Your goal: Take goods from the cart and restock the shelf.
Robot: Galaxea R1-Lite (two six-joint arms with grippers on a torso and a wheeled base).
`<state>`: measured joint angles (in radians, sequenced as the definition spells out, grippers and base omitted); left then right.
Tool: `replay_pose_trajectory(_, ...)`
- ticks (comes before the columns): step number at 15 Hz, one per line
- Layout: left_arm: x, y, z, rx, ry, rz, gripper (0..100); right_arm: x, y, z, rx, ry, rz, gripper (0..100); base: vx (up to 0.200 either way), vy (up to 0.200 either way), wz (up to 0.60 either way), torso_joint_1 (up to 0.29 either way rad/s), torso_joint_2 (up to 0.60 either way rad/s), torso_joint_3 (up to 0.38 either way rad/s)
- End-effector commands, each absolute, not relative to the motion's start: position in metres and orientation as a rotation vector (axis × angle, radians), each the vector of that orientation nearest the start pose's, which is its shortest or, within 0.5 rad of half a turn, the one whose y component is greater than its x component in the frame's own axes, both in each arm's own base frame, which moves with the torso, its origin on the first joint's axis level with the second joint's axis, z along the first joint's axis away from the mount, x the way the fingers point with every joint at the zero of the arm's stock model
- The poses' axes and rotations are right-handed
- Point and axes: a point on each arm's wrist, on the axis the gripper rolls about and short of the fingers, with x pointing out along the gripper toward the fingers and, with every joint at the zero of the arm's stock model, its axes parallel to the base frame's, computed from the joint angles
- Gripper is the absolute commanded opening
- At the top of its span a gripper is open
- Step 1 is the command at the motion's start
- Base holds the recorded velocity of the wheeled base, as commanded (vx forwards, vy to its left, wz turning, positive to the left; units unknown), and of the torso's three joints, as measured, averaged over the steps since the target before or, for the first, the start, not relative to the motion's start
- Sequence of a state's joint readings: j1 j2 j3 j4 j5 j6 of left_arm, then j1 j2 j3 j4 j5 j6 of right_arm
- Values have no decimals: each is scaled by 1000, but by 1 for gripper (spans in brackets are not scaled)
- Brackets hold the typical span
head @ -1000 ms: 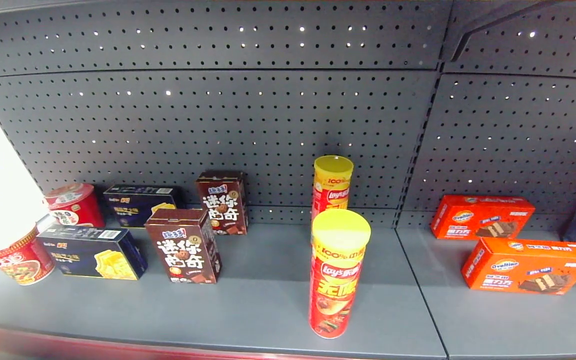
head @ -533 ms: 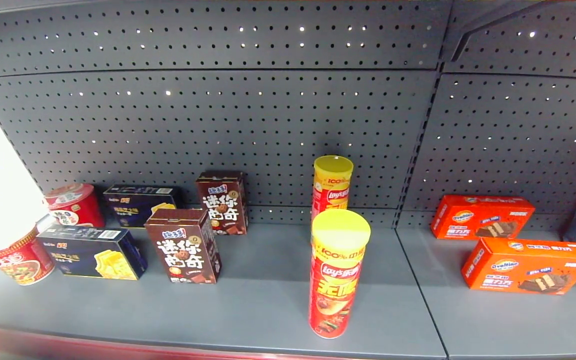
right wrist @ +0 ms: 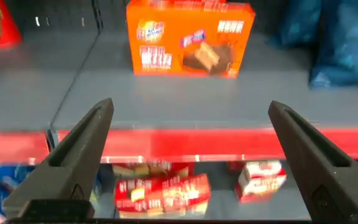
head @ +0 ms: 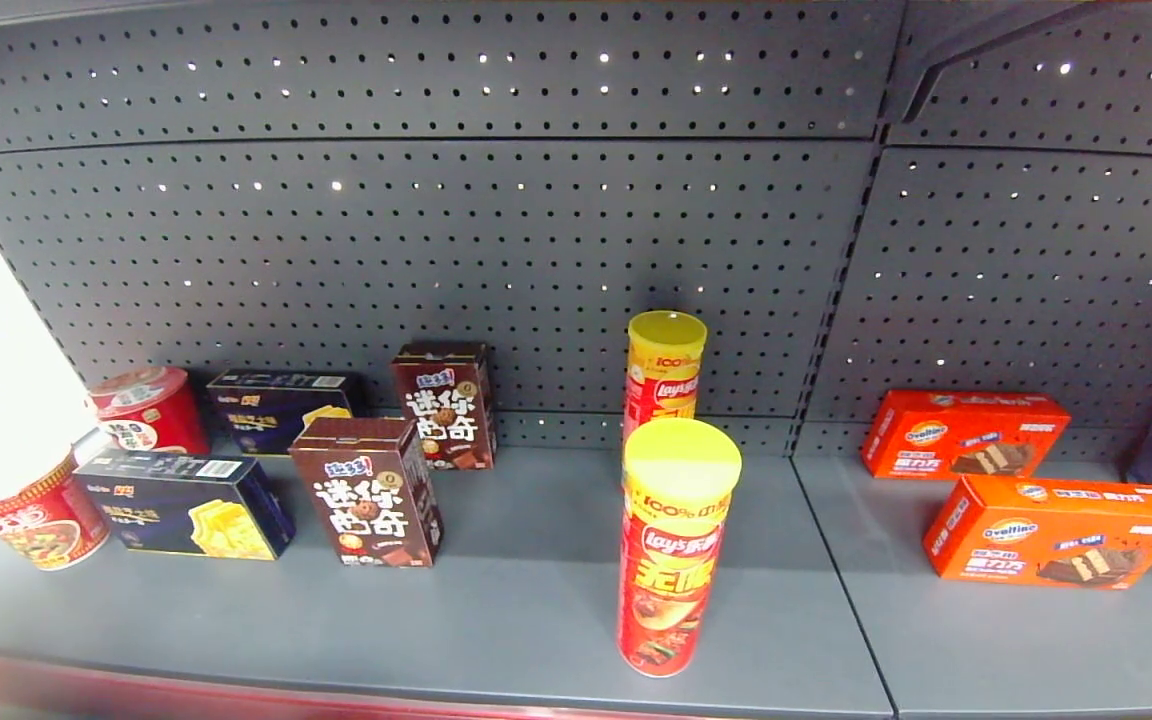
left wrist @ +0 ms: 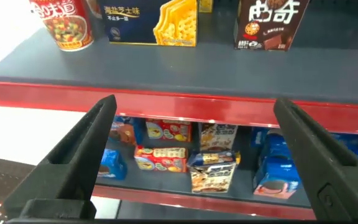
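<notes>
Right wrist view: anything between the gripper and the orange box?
Nothing visible. The open right gripper faces the shelf from outside; only bare shelf surface lies between the red front edge and the orange box.

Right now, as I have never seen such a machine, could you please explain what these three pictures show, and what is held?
This is a two-armed robot before a shop shelf. The wide picture comes from its head camera. The other two come from cameras on its wrists, each looking past that arm's own pincer: the left pincer and the right pincer. Both are open and hold nothing. On the shelf stand red noodle cups, dark blue cracker boxes, brown cookie boxes, two tall chip cans and two orange wafer boxes.
</notes>
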<state>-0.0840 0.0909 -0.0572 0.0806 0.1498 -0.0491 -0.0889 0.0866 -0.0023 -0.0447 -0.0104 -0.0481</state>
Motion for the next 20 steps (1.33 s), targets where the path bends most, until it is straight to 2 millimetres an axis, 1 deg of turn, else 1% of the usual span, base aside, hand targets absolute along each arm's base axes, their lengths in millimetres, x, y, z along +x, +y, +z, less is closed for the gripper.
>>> replay_pose_trajectory(1,-19,5,85,-53,115,64,100,-16,1,84,-52,44,-97,100,0,0,0,0,0,0)
replay_pose_trajectory(3,-19,5,85,-98,114,62,100,-16,1,83,-58,40,-102,100,0,0,0,0,0,0)
replay_pose_trajectory(10,-19,5,85,-96,112,69,100,-15,1,84,-37,33,-107,100,0,0,0,0,0,0)
replay_pose_trajectory(11,-19,5,85,-98,112,69,100,-15,1,84,-37,31,-105,100,0,0,-600,2,7,2)
replay_pose_trajectory(20,-19,5,85,-96,112,69,100,-15,2,84,-38,32,-76,100,0,0,0,0,0,0)
